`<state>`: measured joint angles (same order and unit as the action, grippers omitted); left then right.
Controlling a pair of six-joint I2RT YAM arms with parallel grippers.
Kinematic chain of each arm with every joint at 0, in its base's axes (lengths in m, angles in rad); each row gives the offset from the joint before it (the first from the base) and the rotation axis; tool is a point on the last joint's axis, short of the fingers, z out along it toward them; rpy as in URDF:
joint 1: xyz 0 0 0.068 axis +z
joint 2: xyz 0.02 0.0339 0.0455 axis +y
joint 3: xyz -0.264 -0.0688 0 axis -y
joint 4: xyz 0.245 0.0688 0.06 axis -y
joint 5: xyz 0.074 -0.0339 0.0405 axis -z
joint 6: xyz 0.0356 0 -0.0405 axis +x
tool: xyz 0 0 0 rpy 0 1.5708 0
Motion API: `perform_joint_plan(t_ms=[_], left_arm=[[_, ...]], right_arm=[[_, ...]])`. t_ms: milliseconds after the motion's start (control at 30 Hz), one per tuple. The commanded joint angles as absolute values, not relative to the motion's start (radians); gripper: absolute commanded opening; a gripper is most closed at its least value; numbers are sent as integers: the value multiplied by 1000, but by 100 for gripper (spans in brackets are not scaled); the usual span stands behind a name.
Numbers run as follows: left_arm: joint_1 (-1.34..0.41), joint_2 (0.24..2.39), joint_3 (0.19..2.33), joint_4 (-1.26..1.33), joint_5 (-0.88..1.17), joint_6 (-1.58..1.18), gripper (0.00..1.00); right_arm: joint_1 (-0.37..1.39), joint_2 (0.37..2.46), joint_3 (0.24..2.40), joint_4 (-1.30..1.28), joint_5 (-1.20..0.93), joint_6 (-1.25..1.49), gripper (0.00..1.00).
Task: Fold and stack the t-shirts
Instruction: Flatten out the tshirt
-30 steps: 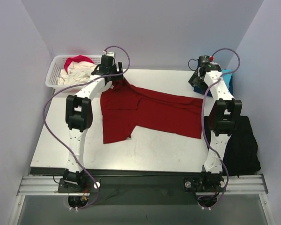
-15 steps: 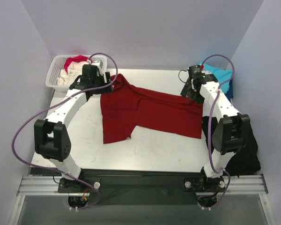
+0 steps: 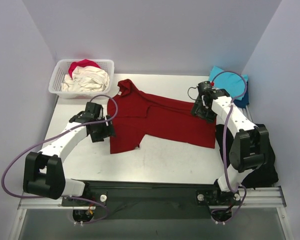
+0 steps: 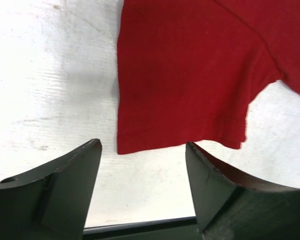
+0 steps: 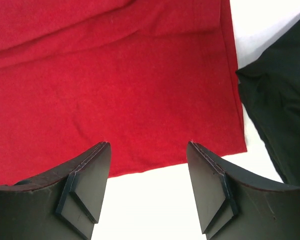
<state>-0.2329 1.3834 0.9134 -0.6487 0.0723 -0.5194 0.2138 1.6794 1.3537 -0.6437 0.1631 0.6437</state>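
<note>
A dark red t-shirt [image 3: 160,117] lies spread flat across the table. My left gripper [image 3: 106,131] hovers open just left of its near-left corner; in the left wrist view that corner of the red shirt [image 4: 190,75] lies just ahead of the open gripper [image 4: 142,150], which holds nothing. My right gripper [image 3: 199,109] is open over the shirt's far right edge; the right wrist view shows the red cloth [image 5: 115,85] ahead of the empty gripper [image 5: 149,150]. A cream t-shirt [image 3: 90,77] and a pink-red one [image 3: 82,64] sit in the basket. A turquoise t-shirt [image 3: 231,80] lies at the back right.
The white lattice basket [image 3: 57,80] stands at the back left corner. A dark navy t-shirt [image 3: 262,155] hangs over the table's right edge, also seen as dark cloth [image 5: 280,110] in the right wrist view. Purple walls close in on three sides.
My left arm swung from beside the basket down to the shirt's near-left corner. The right arm came forward from the back right onto the shirt's right edge.
</note>
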Motion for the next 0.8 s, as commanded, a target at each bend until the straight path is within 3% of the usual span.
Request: perform_joint_plan(t_ms=[0, 67, 200, 767], left_arm=[[-235, 1362, 911, -676, 118, -594, 77], [-245, 1370, 887, -673, 140, -609, 70], [-275, 1374, 848, -676, 127, -627, 68], [-344, 1469, 819, -635, 8, -684, 70]], right_arm=[[229, 1612, 1332, -672, 164, 670, 62], [230, 1608, 1316, -670, 167, 672, 62], [232, 1594, 1293, -670, 164, 673, 62], [230, 1575, 1279, -670, 170, 686, 61]])
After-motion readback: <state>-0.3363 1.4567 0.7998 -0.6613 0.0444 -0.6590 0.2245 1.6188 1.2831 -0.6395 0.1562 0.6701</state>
